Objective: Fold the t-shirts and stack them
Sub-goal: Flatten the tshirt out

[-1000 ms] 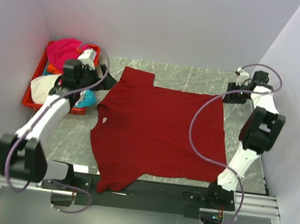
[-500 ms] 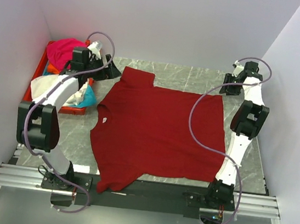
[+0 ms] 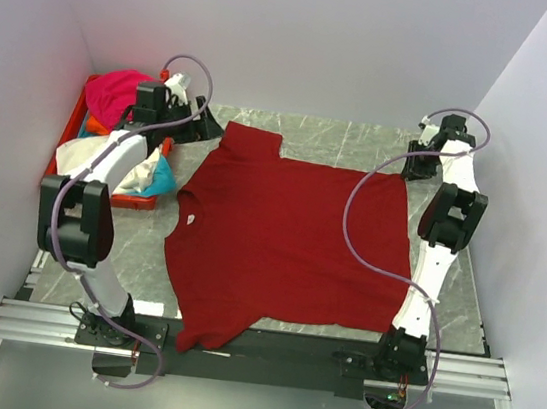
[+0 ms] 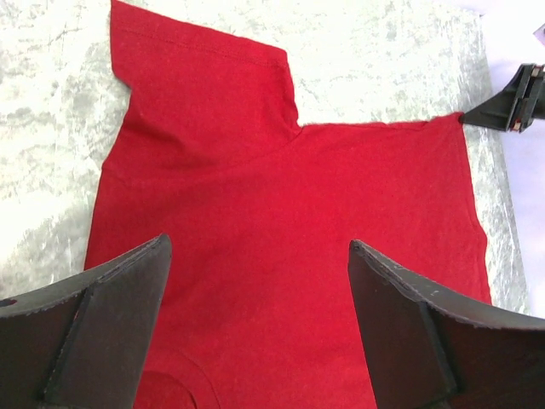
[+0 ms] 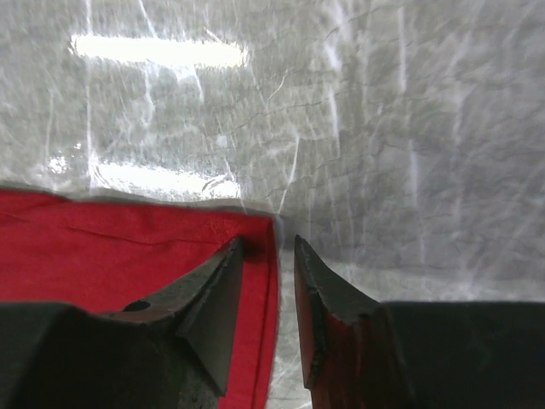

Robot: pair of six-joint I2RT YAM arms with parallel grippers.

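Across the middle of the marbled table (image 3: pixel 333 137), the dark red t-shirt (image 3: pixel 289 237) is lying spread flat, its collar pointing toward the left arm's side, its hem toward the right, and its near sleeve reaching the table's front edge. At the far left, the left gripper (image 4: pixel 257 245) is hovering above the shirt by the far sleeve with its jaws standing wide apart and nothing between them. At the far right corner of the hem, the right gripper (image 5: pixel 270 243) is sitting low on the table, its fingers (image 5: pixel 213 290) straddling the very corner of the cloth with only a narrow gap between them; whether they are actually pinching the fabric cannot be told. Beside the left arm, a red crate (image 3: pixel 56 168) is holding the other shirts in a heap: a magenta shirt (image 3: pixel 117 91) is lying on top at the back, a cream-white shirt (image 3: pixel 83 159) is spilling over the front, and a cyan shirt (image 3: pixel 160 182) is showing just beside it.
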